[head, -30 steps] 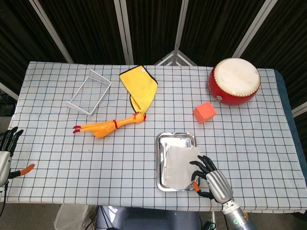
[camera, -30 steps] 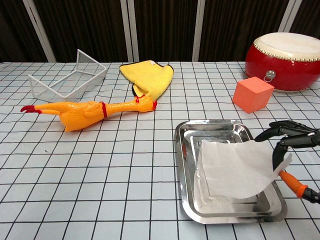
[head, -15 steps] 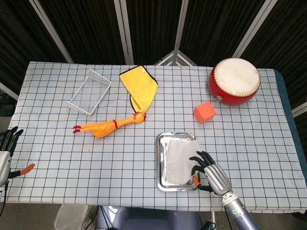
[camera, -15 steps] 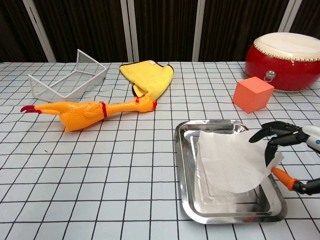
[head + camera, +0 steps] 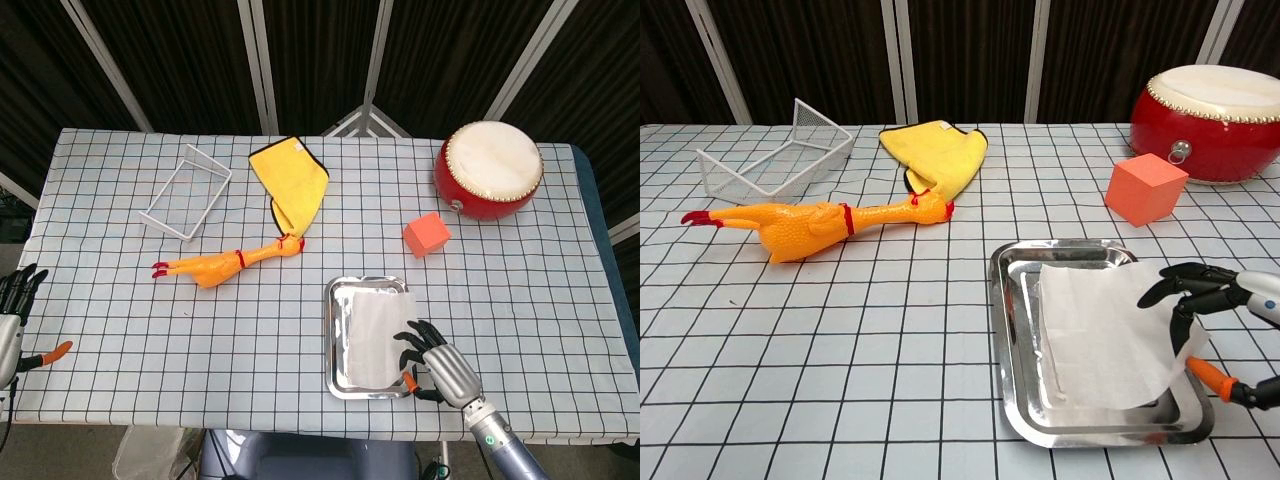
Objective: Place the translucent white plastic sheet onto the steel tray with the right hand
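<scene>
Head view: my right robot hand sits at the 3 o'clock edge of the steel tray, lower than a second ago, and the translucent white plastic sheet still lies over the tray's right rim. The sheet's long axis runs 12 to 6 o'clock, along the tray's own length. My fingers lie at its 4 o'clock corner; I cannot tell here whether they pinch it. My left robot hand hangs off the desk at 9 o'clock, fingers apart, holding nothing.

Chest view: the sheet has sunk since half a second ago but its right side is still raised over the tray's rim. Its 4 o'clock corner stays lifted, pinched in my right robot hand.
</scene>
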### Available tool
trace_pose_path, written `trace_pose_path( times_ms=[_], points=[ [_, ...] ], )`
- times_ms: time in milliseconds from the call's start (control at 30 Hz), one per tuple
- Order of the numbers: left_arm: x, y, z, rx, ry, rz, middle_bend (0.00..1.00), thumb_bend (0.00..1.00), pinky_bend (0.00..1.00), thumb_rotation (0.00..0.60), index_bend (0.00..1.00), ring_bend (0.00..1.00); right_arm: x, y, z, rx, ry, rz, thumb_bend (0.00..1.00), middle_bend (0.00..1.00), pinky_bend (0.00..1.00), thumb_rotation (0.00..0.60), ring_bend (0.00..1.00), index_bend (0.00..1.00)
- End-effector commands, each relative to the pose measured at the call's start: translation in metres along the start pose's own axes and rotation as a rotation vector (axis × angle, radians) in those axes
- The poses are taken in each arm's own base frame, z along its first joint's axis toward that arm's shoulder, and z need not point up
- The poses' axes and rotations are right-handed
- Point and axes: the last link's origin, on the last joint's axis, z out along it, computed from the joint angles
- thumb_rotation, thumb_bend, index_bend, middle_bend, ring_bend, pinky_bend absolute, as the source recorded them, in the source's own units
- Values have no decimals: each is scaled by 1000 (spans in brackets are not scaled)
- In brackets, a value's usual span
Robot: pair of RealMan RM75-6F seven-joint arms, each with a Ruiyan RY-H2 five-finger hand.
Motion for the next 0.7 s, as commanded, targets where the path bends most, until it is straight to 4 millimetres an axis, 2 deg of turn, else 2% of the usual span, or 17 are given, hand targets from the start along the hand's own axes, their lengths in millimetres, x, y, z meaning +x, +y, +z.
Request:
trace_pose_path(
  times_ms=[33, 500, 567, 633, 700],
  points=[
    [-1, 0, 0, -1, -3, 2, 0, 0, 0, 600, 0, 0, 0, -3, -5, 17, 1, -11, 587, 235, 0, 600, 54, 760],
    [0, 0, 0, 1, -2, 2, 0, 0, 0, 600, 0, 0, -2, 4, 10, -27, 16, -37, 588, 235, 0, 600, 38, 757],
    [0, 0, 0, 0, -1, 3, 0, 0, 0, 600, 0, 0, -2, 5, 9, -33, 18, -45, 550, 232, 0, 600, 17, 686],
    [0, 0, 0, 0, 0, 3, 0, 0, 0, 600, 0, 0, -1, 6, 7, -37, 22, -55, 472, 207, 0, 600, 1, 556],
    [0, 0, 0, -1, -1, 4, 0, 0, 0, 600, 0, 0, 1, 5, 1, -39, 31, -63, 398, 142, 0, 600, 0, 383]
  ],
)
